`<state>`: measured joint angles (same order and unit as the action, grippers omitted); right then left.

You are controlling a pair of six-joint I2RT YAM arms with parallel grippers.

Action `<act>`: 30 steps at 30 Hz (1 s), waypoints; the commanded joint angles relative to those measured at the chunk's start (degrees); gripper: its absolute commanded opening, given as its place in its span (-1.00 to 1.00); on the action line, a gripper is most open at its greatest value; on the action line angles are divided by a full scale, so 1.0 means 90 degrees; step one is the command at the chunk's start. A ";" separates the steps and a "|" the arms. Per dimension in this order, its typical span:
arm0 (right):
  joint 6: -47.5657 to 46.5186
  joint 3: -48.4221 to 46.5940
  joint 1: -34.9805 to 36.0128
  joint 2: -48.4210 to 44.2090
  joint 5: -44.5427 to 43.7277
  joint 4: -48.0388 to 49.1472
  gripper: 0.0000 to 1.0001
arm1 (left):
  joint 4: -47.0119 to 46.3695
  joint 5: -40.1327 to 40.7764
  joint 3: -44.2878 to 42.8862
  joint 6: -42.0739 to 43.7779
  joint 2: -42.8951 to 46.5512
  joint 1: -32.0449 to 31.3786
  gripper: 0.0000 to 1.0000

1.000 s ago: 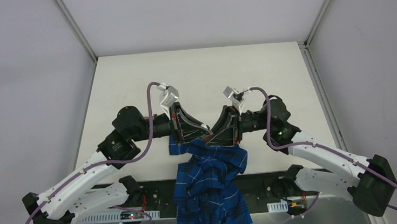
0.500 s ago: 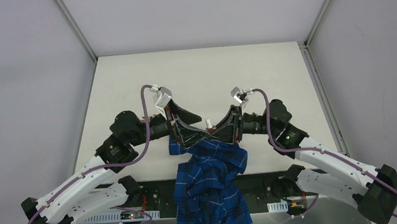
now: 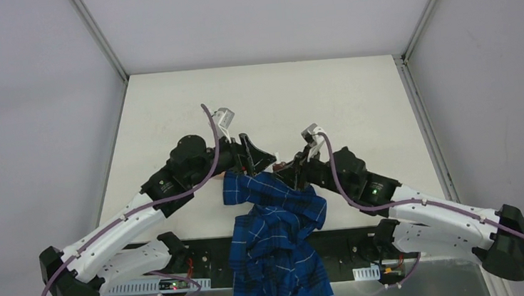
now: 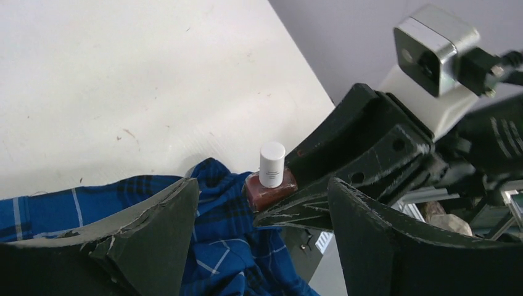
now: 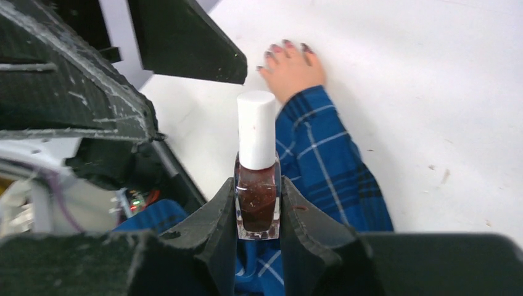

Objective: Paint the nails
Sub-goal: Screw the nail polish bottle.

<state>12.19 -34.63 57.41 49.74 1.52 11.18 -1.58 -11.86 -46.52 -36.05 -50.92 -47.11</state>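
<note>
Because nothing can be brushed on until it is opened, the squat glass bottle of dark reddish-brown polish (image 5: pixel 257 206) is held upright, clamped at its sides between the scuffed black plastic fingers of the right gripper (image 5: pixel 258 185). Its smooth white cylindrical cap (image 5: pixel 256 126) is left fully exposed above those fingers, presumably so that it can be taken from the opposite side. The left gripper (image 4: pixel 262 188) is set facing it, its worn black fingers spread wide apart with nothing held. The bottle is seen just beyond their tips.

Beyond the bottle, the soft, creased blue plaid fabric sleeve (image 5: pixel 324 154) is laid flat, and past its cuff the pale pinkish hand (image 5: pixel 295 69) is rested palm down. The tiny dark reddish-purple nails (image 5: pixel 287 44) are found at the far ends of its fingers, beyond both grippers and untouched by either. Farthest out, the matt white tabletop (image 5: pixel 432 74) is seen, lightly flecked.
</note>
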 commanded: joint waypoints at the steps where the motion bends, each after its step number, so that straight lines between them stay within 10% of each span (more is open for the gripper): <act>1: -0.0397 -0.0421 0.0535 0.0411 -0.2133 0.0075 -1.00 | -0.0019 0.0276 -0.0318 -0.0346 -0.0325 0.0059 0.54; 30: -0.0663 -0.0870 0.1238 0.1191 -0.3021 -0.0038 -1.00 | -0.0036 0.0536 -0.0645 -0.0330 -0.1216 -0.0052 0.13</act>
<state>6.76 -39.33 68.14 60.84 -25.06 9.28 -0.16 -6.96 -49.87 -40.18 -61.30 -47.27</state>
